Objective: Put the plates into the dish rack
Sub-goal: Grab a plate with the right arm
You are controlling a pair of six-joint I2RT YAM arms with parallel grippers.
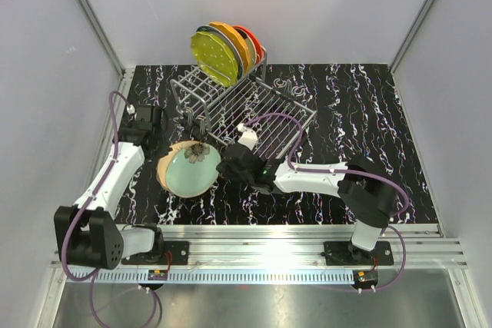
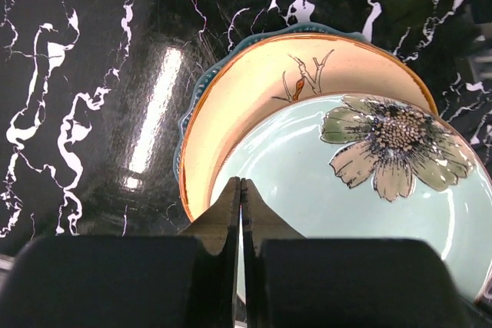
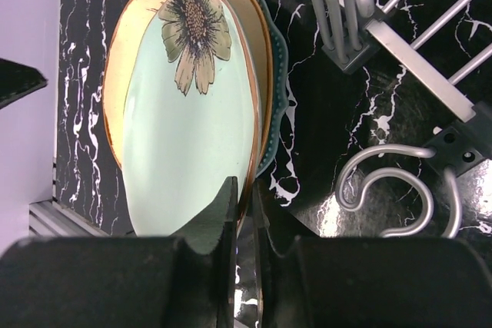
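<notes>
Pickup: the green plate (image 1: 187,170) tops the stack (image 2: 246,97) beside the rack (image 1: 254,105), its rim pinched by the right gripper (image 3: 242,190). The left gripper (image 2: 241,190) is closed, perhaps gripping too. Next: lift, upend, slot it.

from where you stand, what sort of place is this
Probably a robot test cell, not a kitchen: blank white walls on aluminium posts, two arms bolted to a rail, and a dish rack on a black marbled table.
</notes>
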